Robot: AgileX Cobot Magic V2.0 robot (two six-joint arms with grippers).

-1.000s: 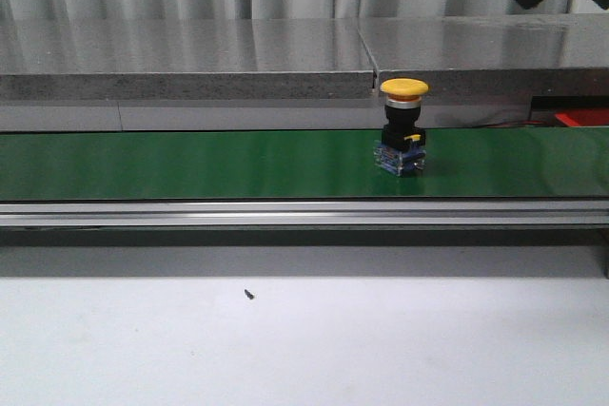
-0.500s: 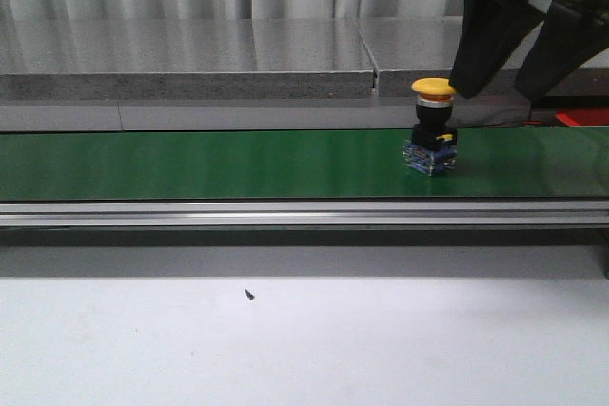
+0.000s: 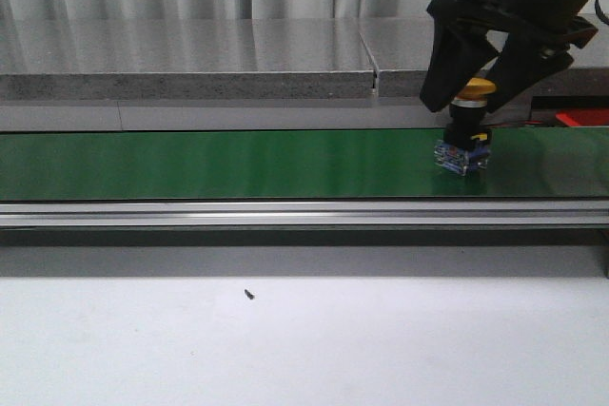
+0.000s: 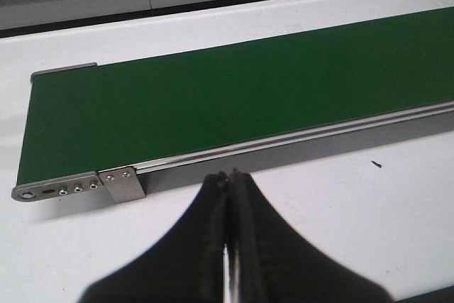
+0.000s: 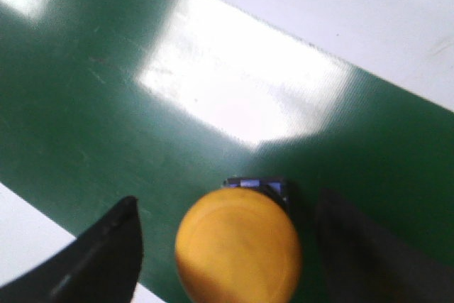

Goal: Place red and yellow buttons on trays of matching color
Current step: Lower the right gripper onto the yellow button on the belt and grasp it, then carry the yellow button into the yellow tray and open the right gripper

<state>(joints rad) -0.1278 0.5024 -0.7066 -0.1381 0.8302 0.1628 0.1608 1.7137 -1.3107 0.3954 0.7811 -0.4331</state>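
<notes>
Grey curtains hang behind a long grey ledge, and in front of it a green conveyor belt [image 3: 219,164] runs across the front view, with a white surface [image 3: 304,349] nearer the camera. A yellow button [image 3: 464,130] — a mushroom-capped push switch on a black and blue body — stands upright on the belt at the right. A second ago it stood nearer the middle with the arm still above and to the right; since then the belt has carried it rightward and the right gripper [image 3: 473,90] has come down over it. Its black fingers [image 3: 440,68] now stand spread on either side of the yellow cap, not yet pressing it. No trays show clearly; only a scrap of red sits at the far right edge.

From the left wrist view, the left gripper [image 4: 228,196] hovers above the white surface near the belt's end, its fingers pressed together and holding nothing. The stretch of belt it sees carries no button.

From the right wrist view, looking straight down, the yellow cap fills the space between the two dark fingers [image 5: 106,253], with green belt visible on both sides — open, bracketing, not touching.

The arm appears to have caught up with the moving button, so closing on the cap or stem looks like the next step before carrying it to the yellow tray.
</notes>
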